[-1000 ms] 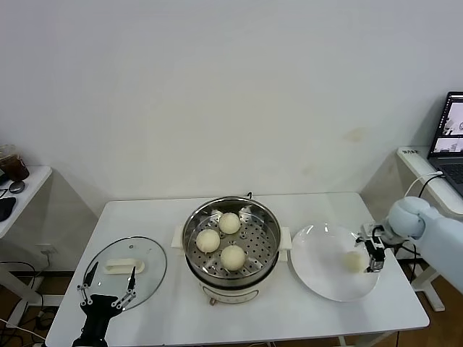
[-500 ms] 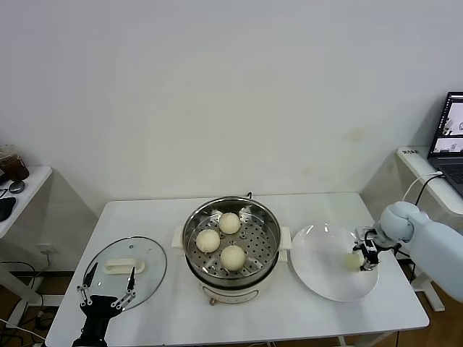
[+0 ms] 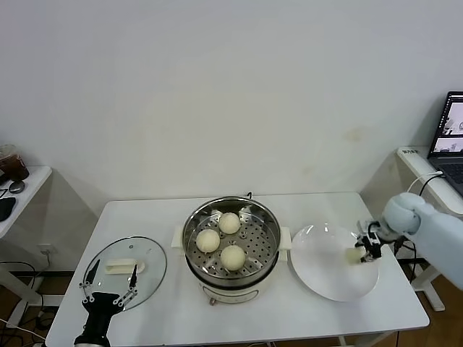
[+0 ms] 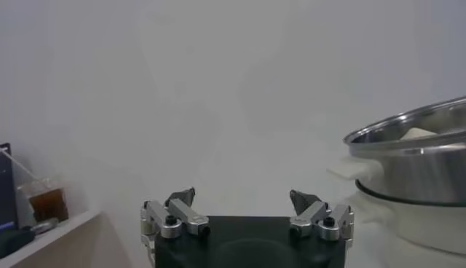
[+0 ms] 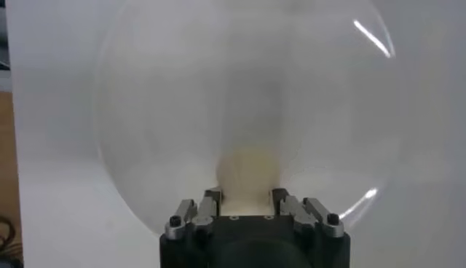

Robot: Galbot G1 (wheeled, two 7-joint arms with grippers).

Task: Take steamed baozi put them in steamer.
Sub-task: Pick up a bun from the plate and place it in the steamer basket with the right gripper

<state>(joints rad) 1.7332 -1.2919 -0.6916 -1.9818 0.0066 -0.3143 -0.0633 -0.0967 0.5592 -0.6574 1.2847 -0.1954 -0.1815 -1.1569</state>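
Right gripper (image 3: 364,251): clenched on a baozi (image 3: 354,255); right of frame, over plate (image 3: 325,278)
Left gripper (image 3: 108,289): released; lower left, beside lid (image 3: 148,264)
Steamer (image 3: 249,278): centre; three buns inside

1. Right arm (image 3: 427,228): smooth pale blue-white shell with a rounded joint.
2. Right gripper (image 3: 369,249): black body, silver finger links, thin black cables beside it.
3. Left gripper (image 3: 108,288): black base, 2 silver linkages with black screws, dark pointed fingertips (image 4: 182,196).
4. Right wrist view: 4 silver knuckles on a black block.
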